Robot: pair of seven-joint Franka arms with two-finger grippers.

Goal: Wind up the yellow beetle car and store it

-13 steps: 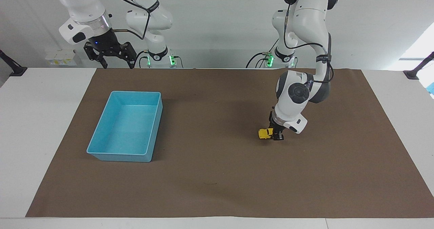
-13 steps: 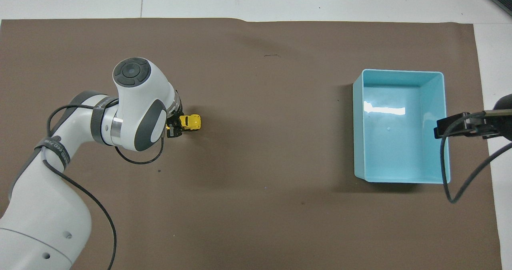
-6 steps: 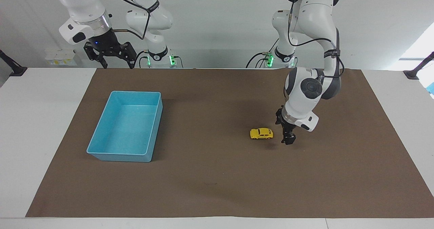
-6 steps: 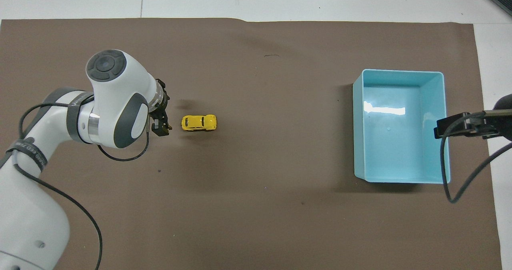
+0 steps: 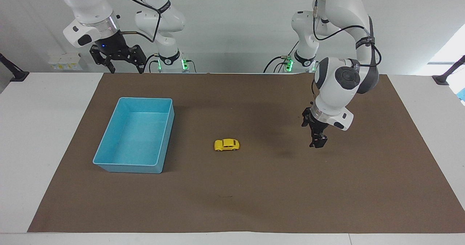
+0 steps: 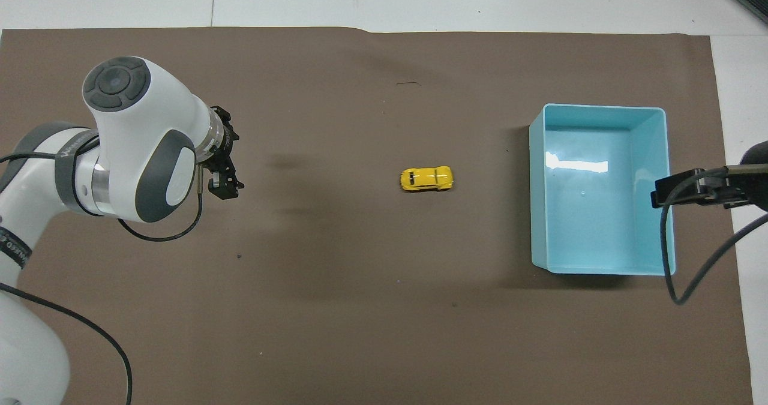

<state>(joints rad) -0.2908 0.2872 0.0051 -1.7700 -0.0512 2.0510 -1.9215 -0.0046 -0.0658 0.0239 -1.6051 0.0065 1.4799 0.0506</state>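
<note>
The yellow beetle car (image 5: 226,145) (image 6: 426,179) stands free on its wheels on the brown mat, about midway along the table, with a short gap between it and the light blue bin (image 5: 127,168) (image 6: 600,110). My left gripper (image 5: 318,143) (image 6: 225,188) hangs open and empty well above the mat, well apart from the car, toward the left arm's end. My right gripper (image 5: 126,70) is open and empty, raised at the right arm's end, where that arm waits. In the overhead view its tip (image 6: 660,196) shows at the bin's side wall.
The brown mat (image 5: 232,201) covers most of the white table. The bin holds nothing. A black cable (image 6: 672,261) droops from the right arm beside the bin.
My left gripper has let go of the car and drawn back and up toward the left arm's end. The car has rolled across the mat toward the bin. The right arm has not moved.
</note>
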